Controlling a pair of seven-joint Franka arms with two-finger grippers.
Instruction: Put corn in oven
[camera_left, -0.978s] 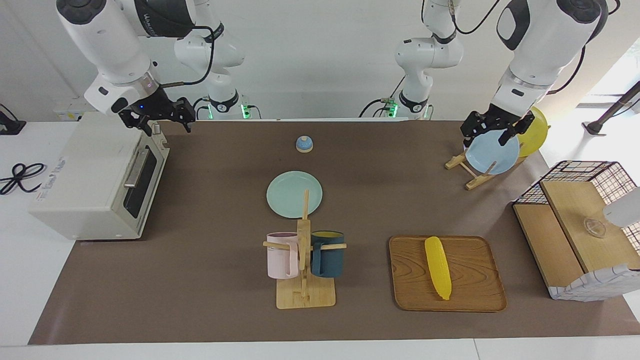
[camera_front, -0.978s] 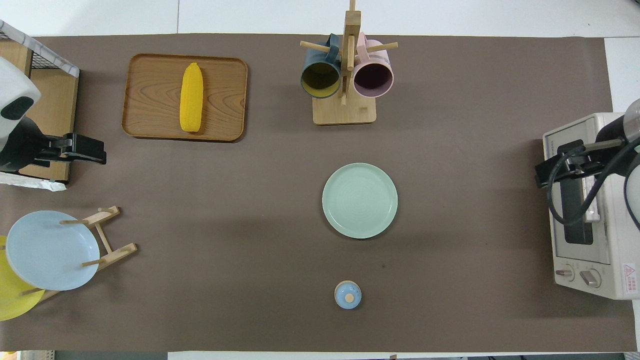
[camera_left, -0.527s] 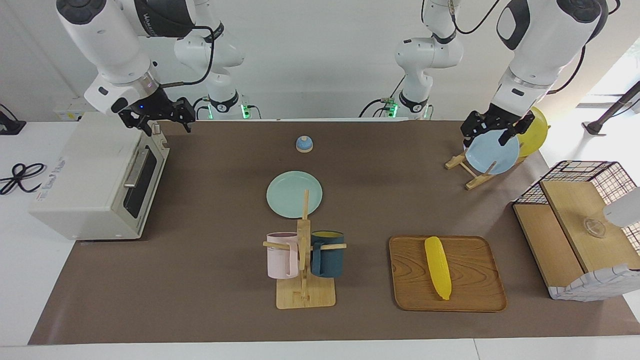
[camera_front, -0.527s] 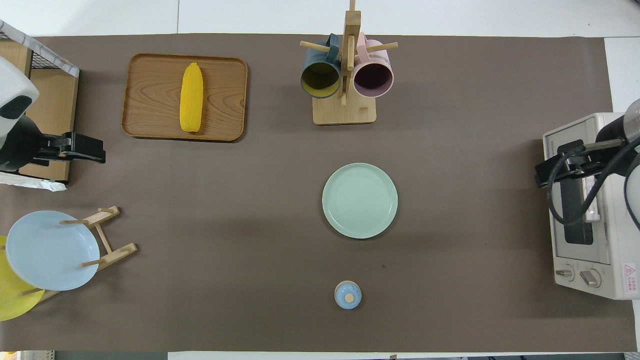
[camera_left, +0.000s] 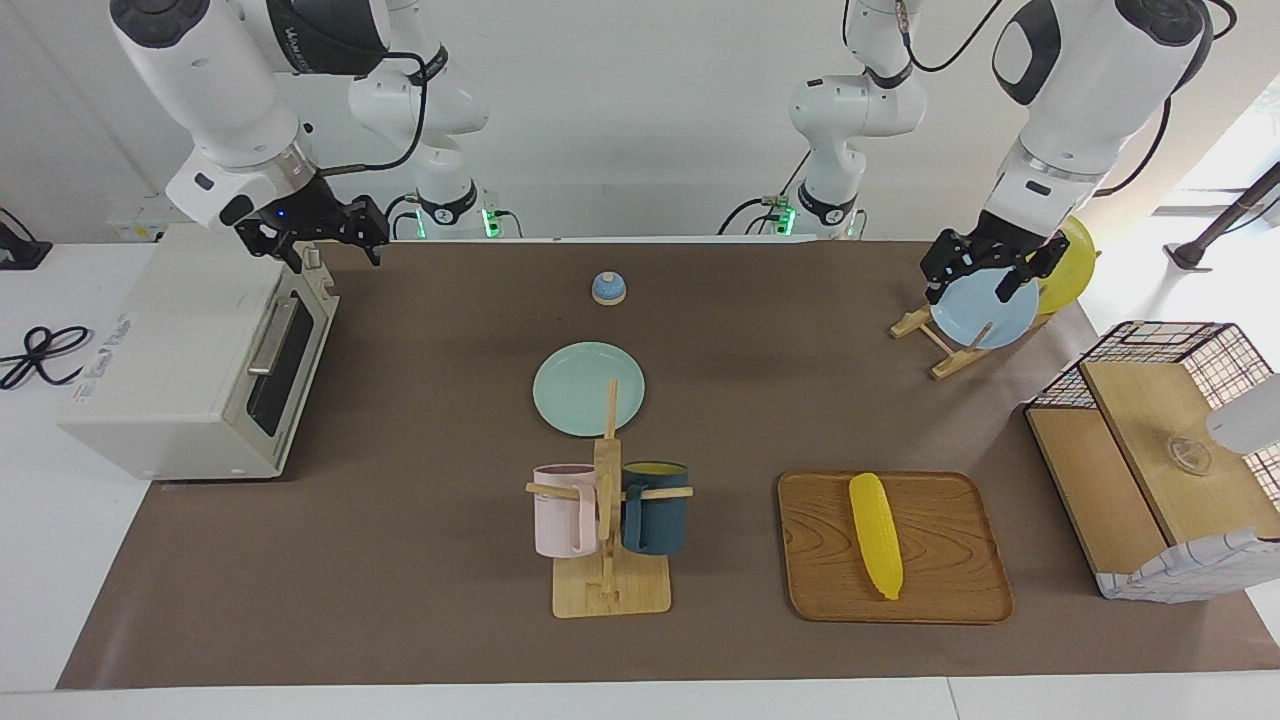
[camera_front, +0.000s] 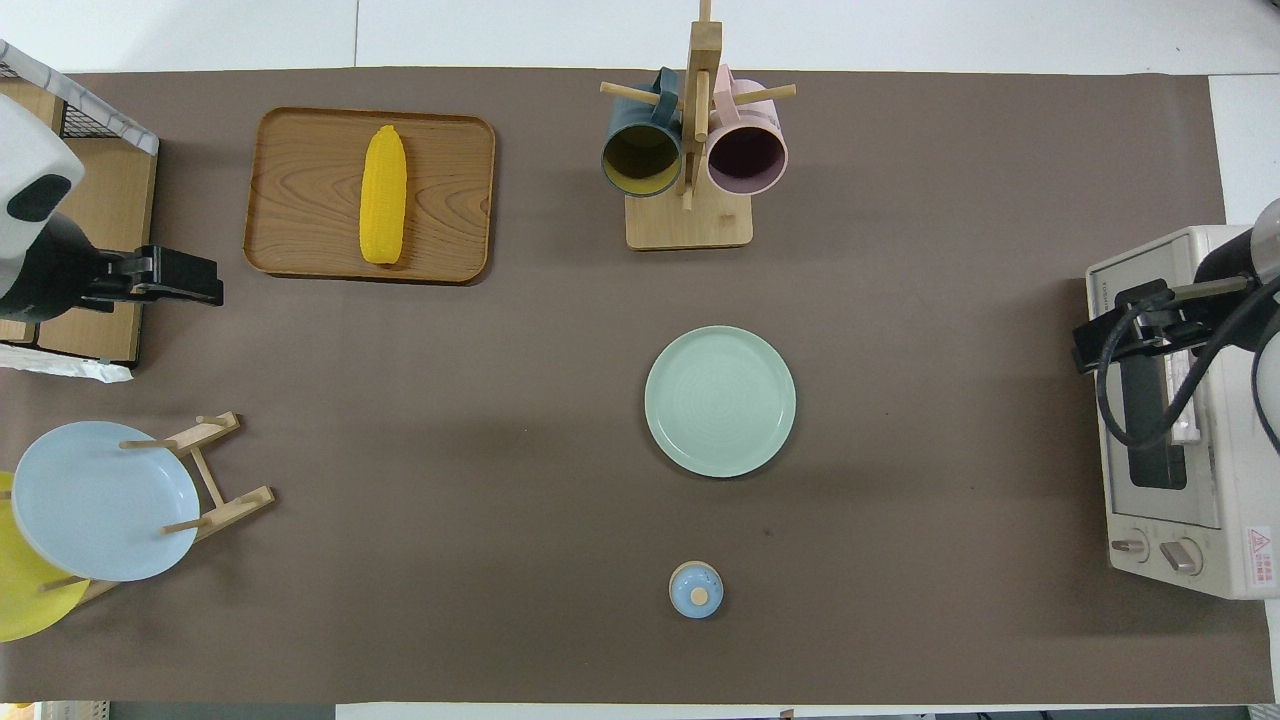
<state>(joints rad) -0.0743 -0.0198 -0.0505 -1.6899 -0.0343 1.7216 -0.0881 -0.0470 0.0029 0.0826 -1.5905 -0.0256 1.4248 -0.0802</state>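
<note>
The yellow corn (camera_left: 876, 535) lies on a wooden tray (camera_left: 950, 590) toward the left arm's end of the table; it also shows in the overhead view (camera_front: 383, 208). The cream-white oven (camera_left: 190, 350) stands at the right arm's end with its dark glass door closed, also in the overhead view (camera_front: 1180, 420). My left gripper (camera_left: 970, 280) is open and empty, raised over the mat beside the basket box (camera_front: 185, 290). My right gripper (camera_left: 335, 248) is open and empty, over the oven's top front edge (camera_front: 1125, 335).
A mint-green plate (camera_left: 588, 388) lies mid-table. A wooden mug rack (camera_left: 610, 520) with a pink and a dark blue mug stands farther from the robots. A small blue bell (camera_left: 608, 288), a plate rack (camera_left: 945, 345) with blue and yellow plates, and a wire-and-wood basket box (camera_left: 1150, 450) also stand here.
My left gripper has shifted a little toward the wooden tray. The right gripper has barely moved. The corn and oven are unchanged.
</note>
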